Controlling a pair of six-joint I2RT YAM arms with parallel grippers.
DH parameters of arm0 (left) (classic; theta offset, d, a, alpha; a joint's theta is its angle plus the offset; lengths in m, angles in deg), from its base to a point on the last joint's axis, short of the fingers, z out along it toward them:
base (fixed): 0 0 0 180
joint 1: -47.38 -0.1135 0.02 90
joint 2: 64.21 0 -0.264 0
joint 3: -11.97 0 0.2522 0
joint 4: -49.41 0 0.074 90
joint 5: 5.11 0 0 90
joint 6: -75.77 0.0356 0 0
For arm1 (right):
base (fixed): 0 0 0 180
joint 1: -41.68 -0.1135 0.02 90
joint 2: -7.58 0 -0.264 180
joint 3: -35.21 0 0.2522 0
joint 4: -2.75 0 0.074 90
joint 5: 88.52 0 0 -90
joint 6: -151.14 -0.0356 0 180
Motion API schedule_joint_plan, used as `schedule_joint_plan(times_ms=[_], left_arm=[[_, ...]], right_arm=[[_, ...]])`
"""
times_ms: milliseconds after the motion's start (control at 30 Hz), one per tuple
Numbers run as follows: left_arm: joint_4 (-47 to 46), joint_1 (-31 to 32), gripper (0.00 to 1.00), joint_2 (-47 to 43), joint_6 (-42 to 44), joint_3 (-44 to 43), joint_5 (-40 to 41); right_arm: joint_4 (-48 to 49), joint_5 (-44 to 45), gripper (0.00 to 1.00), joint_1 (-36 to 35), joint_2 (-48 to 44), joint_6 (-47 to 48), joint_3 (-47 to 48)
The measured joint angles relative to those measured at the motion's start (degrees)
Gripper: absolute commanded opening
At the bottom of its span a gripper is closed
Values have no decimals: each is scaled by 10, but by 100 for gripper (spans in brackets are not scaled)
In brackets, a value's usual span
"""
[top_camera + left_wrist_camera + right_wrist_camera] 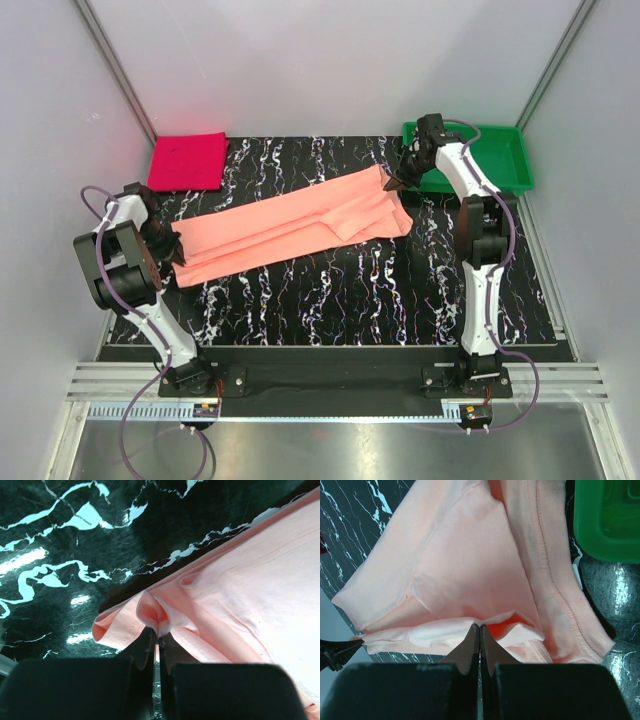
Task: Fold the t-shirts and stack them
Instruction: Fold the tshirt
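A peach t-shirt (pixel 295 222) lies stretched in a long diagonal band across the black marbled table (pixel 350 290), from front left to back right. My left gripper (pixel 176 250) is shut on its left end; the pinched fold (pixel 156 615) bunches at the fingertips. My right gripper (pixel 396 183) is shut on the shirt's back right edge (pixel 490 622), with the hem and seam (pixel 550 580) running to the right. A folded red t-shirt (pixel 187 161) lies flat at the back left corner.
A green tray (pixel 500 150) stands at the back right, just behind my right gripper; its corner shows in the right wrist view (pixel 610 520). White walls enclose the table on three sides.
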Motion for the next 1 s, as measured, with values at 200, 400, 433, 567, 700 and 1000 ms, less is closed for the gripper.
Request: schedule_joint_plan(times_ms=[200, 400, 433, 567, 700, 1000], left_arm=[[-3, 0, 0, 16, 2, -9, -3], [-9, 0, 6, 31, 7, -16, -9], [-11, 0, 6, 32, 8, -17, -9], [-17, 0, 5, 33, 12, -17, -11], [-22, 0, 4, 33, 12, -17, -13], [-28, 0, 3, 33, 12, -16, -13]], right_arm=[[-6, 2, 0, 0, 19, 3, 27], [-8, 3, 0, 0, 35, 4, 33], [-9, 3, 0, 0, 38, 5, 34], [-9, 2, 0, 0, 48, 4, 42], [-9, 0, 0, 0, 51, 2, 50], [-8, -21, 0, -9, 62, -7, 107]])
